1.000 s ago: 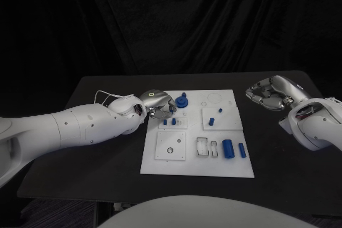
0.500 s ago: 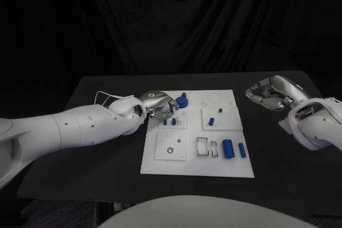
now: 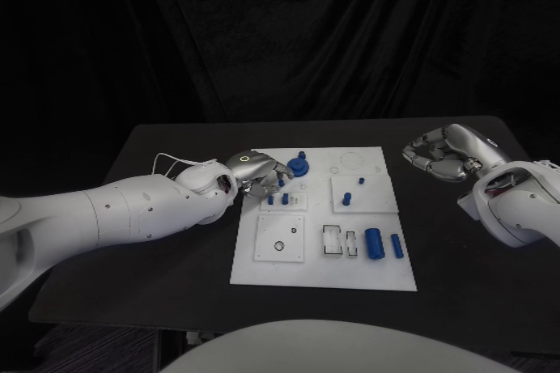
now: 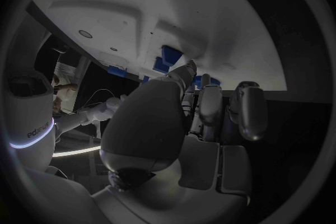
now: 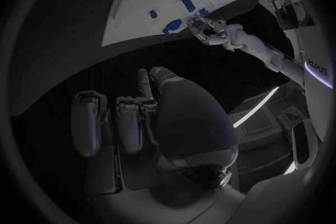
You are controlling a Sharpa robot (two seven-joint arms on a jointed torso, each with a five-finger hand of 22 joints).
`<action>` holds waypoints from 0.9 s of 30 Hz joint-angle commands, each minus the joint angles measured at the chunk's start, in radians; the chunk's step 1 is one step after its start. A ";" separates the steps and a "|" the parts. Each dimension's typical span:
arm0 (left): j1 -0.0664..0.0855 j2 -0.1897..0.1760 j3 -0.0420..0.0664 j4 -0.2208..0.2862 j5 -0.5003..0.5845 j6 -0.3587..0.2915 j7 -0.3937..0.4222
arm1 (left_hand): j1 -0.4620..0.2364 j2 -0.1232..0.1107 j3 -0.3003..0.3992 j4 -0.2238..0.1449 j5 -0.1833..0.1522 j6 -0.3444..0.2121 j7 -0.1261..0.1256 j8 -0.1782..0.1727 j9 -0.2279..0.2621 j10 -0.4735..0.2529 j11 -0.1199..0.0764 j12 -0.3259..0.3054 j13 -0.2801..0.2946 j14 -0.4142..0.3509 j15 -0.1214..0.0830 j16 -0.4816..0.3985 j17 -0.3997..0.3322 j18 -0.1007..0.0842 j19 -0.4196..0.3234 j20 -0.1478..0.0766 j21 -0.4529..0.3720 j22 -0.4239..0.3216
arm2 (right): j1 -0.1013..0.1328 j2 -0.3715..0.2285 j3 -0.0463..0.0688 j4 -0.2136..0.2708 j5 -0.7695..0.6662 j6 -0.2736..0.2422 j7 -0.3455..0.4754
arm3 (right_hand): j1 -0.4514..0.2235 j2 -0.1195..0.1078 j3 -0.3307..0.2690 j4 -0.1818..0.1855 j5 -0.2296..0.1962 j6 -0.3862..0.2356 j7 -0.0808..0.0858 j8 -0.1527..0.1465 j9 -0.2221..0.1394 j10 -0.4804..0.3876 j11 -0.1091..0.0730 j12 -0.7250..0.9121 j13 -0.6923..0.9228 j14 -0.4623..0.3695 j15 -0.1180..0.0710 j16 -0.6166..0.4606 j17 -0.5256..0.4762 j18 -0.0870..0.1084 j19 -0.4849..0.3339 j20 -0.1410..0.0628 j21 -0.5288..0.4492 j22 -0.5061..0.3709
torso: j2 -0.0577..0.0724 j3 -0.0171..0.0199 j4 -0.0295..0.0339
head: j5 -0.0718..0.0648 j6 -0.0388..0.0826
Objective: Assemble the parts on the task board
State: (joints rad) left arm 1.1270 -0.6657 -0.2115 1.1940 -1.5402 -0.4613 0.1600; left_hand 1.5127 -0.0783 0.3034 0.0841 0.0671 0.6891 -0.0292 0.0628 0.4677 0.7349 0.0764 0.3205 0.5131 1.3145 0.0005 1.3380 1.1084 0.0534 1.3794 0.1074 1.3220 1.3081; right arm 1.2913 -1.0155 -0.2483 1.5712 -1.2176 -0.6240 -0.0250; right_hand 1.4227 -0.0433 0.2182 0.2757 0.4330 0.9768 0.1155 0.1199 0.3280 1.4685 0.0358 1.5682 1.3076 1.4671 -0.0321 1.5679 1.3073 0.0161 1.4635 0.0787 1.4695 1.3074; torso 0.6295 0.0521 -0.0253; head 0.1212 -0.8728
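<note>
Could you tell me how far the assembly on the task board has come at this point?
Some blue pegs already stand upright in the task board. The left hand is working at the board's far-left corner beside the blue knob; whether its fingers hold anything is unclear. Two blue cylinders lie loose. The right hand hovers off the board.

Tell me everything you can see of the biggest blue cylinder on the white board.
The biggest blue cylinder is a stout, smooth, plastic-looking piece in plain blue. It lies on its side on the task board, in the near right part, its length running from the far side to the near side. A thinner blue rod lies beside it, apart, and a small rectangular slot is on its other side. No hand touches it.
</note>
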 commanded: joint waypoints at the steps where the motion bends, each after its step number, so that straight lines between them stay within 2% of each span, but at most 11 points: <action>1: -0.002 -0.009 0.001 0.003 0.000 -0.086 0.008 | 0.001 0.001 -0.010 0.001 -0.004 -0.005 0.002 0.002 -0.007 -0.030 0.001 0.013 0.007 -0.011 -0.002 -0.007 -0.005 0.013 -0.012 0.002 -0.008 0.175 | -0.003 -0.002 0.001 0.001 -0.003 0.006 -0.004 | 0.009 -0.003 0.004 -0.004 0.006 0.008 0.001 -0.003 0.000 0.102 0.004 0.003 0.263 0.104 0.007 0.003 0.263 0.013 0.043 0.006 -0.007 0.225 | 0.000 -0.0003 0.0004 | 0.000 0.000; 16: -0.002 -0.118 0.001 0.056 0.063 -0.416 0.047 | 0.004 -0.004 -0.068 0.020 -0.004 -0.053 -0.027 0.000 -0.076 -0.187 0.001 0.105 0.033 -0.074 0.002 -0.044 -0.078 0.027 -0.065 0.006 -0.078 0.155 | -0.003 -0.020 0.001 0.008 -0.002 0.013 -0.007 | 0.012 -0.006 0.005 -0.006 0.006 0.008 0.001 -0.003 0.000 0.102 0.004 0.003 0.263 0.104 0.007 0.003 0.263 0.014 0.041 0.006 -0.010 0.224 | 0.001 -0.0016 0.0019 | 0.007 0.000; 17: -0.001 -0.127 0.001 0.063 0.085 -0.423 0.057 | 0.019 0.001 -0.069 0.025 0.009 -0.037 -0.024 0.002 -0.089 -0.217 -0.003 0.135 0.032 -0.364 0.012 -0.252 -0.356 0.080 -0.319 0.013 -0.367 0.067 | -0.003 -0.021 0.001 0.009 -0.002 0.014 -0.008 | 0.014 -0.007 0.005 -0.008 0.006 0.009 0.001 -0.003 0.000 0.102 0.004 0.003 0.263 0.104 0.007 0.003 0.263 0.015 0.039 0.006 -0.014 0.222 | 0.001 -0.0019 0.0016 | 0.009 0.000; 20: -0.001 -0.174 0.001 0.115 0.255 -0.426 0.141 | 0.000 0.010 -0.083 0.057 0.015 -0.020 0.006 0.003 -0.107 -0.254 0.012 0.179 0.027 -0.546 0.036 -0.372 -0.418 0.110 -0.575 0.024 -0.642 -0.008 | 0.003 -0.023 0.001 0.016 -0.002 0.019 -0.015 | 0.025 -0.012 0.010 -0.012 0.005 0.009 0.003 -0.004 0.001 0.100 0.006 0.001 0.261 0.104 0.008 0.003 0.263 0.020 0.027 0.007 -0.034 0.216 | 0.001 -0.0035 0.0030 | 0.009 0.000; 21: 0.000 -0.188 0.001 0.132 0.323 -0.414 0.180 | -0.020 0.013 -0.097 0.083 0.020 -0.018 0.047 0.001 -0.115 -0.278 0.028 0.202 0.023 -0.682 0.070 -0.482 -0.469 0.091 -0.663 0.036 -0.703 -0.018 | 0.007 -0.023 0.001 0.019 -0.002 0.023 -0.017 | 0.029 -0.015 0.012 -0.012 0.004 0.008 0.005 -0.006 0.001 0.074 0.007 -0.019 0.241 0.102 0.010 0.000 0.260 0.024 0.018 0.008 -0.049 0.211 | 0.001 -0.0038 0.0035 | 0.009 0.000; 22: 0.000 -0.198 0.001 0.145 0.377 -0.401 0.211 | -0.043 0.017 -0.114 0.106 0.048 -0.017 0.069 0.001 -0.121 -0.291 0.037 0.216 0.020 -0.733 0.083 -0.520 -0.489 0.080 -0.725 0.041 -0.746 -0.029 | 0.010 -0.023 0.001 0.021 -0.002 0.027 -0.020 | 0.032 -0.016 0.015 -0.012 0.004 0.008 0.005 -0.006 0.001 0.050 0.008 -0.038 0.223 0.100 0.011 -0.006 0.255 0.026 0.011 0.009 -0.060 0.207 | 0.001 -0.0037 0.0040 | 0.009 0.000; 23: 0.000 -0.211 0.001 0.162 0.452 -0.380 0.255 | -0.054 0.024 -0.126 0.118 0.060 -0.020 0.102 0.001 -0.127 -0.309 0.043 0.228 0.016 -0.792 0.092 -0.559 -0.512 0.072 -0.802 0.039 -0.802 -0.047 | 0.015 -0.022 0.001 0.023 -0.002 0.033 -0.024 | 0.045 -0.021 0.024 -0.016 0.006 0.013 0.006 -0.003 0.005 -0.067 0.009 -0.133 0.137 0.086 0.012 -0.036 0.229 0.037 -0.017 0.011 -0.104 0.192 | 0.001 -0.0039 0.0048 | 0.008 0.000; 24: 0.000 -0.224 0.001 0.178 0.529 -0.354 0.299 | -0.060 0.028 -0.141 0.131 0.051 -0.024 0.110 0.002 -0.135 -0.335 0.033 0.241 0.008 -0.851 0.089 -0.602 -0.544 0.066 -0.911 0.032 -0.900 -0.096 | 0.021 -0.021 0.001 0.026 -0.003 0.039 -0.030 | 0.056 -0.024 0.030 -0.022 0.009 0.025 0.003 0.006 0.012 -0.130 0.008 -0.185 0.093 0.072 0.011 -0.065 0.204 0.043 -0.031 0.011 -0.127 0.184 | 0.001 -0.0038 0.0054 | 0.008 0.000; 25: 0.000 -0.238 0.000 0.196 0.623 -0.317 0.352 | -0.063 0.031 -0.151 0.140 0.061 -0.023 0.109 0.002 -0.139 -0.347 0.032 0.251 0.003 -0.871 0.090 -0.622 -0.564 0.066 -0.935 0.030 -0.941 -0.124 | 0.030 -0.018 0.001 0.028 -0.007 0.048 -0.037 | 0.059 -0.025 0.032 -0.023 0.010 0.027 0.002 0.010 0.017 -0.151 0.007 -0.205 0.077 0.067 0.011 -0.077 0.193 0.044 -0.036 0.010 -0.135 0.182 | 0.000 -0.0036 0.0064 | 0.008 0.000; 26: 0.000 -0.248 0.000 0.210 0.697 -0.282 0.393 | -0.097 0.039 -0.170 0.173 0.090 -0.029 0.105 0.001 -0.145 -0.372 0.043 0.248 -0.009 -0.949 0.098 -0.680 -0.597 0.059 -0.967 0.031 -0.972 -0.141 | 0.037 -0.015 0.001 0.030 -0.012 0.055 -0.043 | 0.084 -0.042 0.049 -0.038 0.050 0.025 0.005 0.026 0.032 -0.414 0.011 -0.433 -0.098 0.021 0.013 -0.166 0.118 0.061 -0.084 0.010 -0.211 0.156 | 0.000 -0.0030 0.0061 | 0.008 0.000; 27: 0.000 -0.260 0.000 0.227 0.786 -0.234 0.439 | -0.091 0.046 -0.193 0.194 0.090 -0.033 0.097 0.002 -0.158 -0.413 0.035 0.254 -0.042 -1.000 0.090 -0.749 -0.663 0.055 -1.017 0.018 -1.042 -0.186 | 0.046 -0.010 0.001 0.032 -0.023 0.064 -0.051 | 0.090 -0.048 0.056 -0.043 0.070 0.017 0.009 0.036 0.043 -0.472 0.015 -0.497 -0.151 0.011 0.016 -0.185 0.102 0.065 -0.097 0.013 -0.233 0.149 | 0.000 -0.0035 0.0072 | 0.007 0.000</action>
State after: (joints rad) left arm 1.1259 -0.9202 -0.2118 1.4035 -1.1243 -0.7966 0.3784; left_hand 1.4256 -0.0359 0.1233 0.2623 0.1514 0.6627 0.0731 0.0629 0.3167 0.3443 0.1143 0.5715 0.4872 0.3526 0.0935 0.6294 0.4794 0.1146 0.3939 0.1312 0.3202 1.1467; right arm 1.3284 -1.0298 -0.2490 1.5973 -1.2188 -0.5980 -0.0361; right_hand 1.5050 -0.0887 0.2675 0.2348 0.4893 0.9988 0.1224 0.1495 0.3644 1.0612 0.0492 1.1327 1.1924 1.4669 -0.0249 1.4044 1.3073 0.0711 1.3786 0.0911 1.2573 1.3080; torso 0.6300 0.0488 -0.0204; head 0.1294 -0.8728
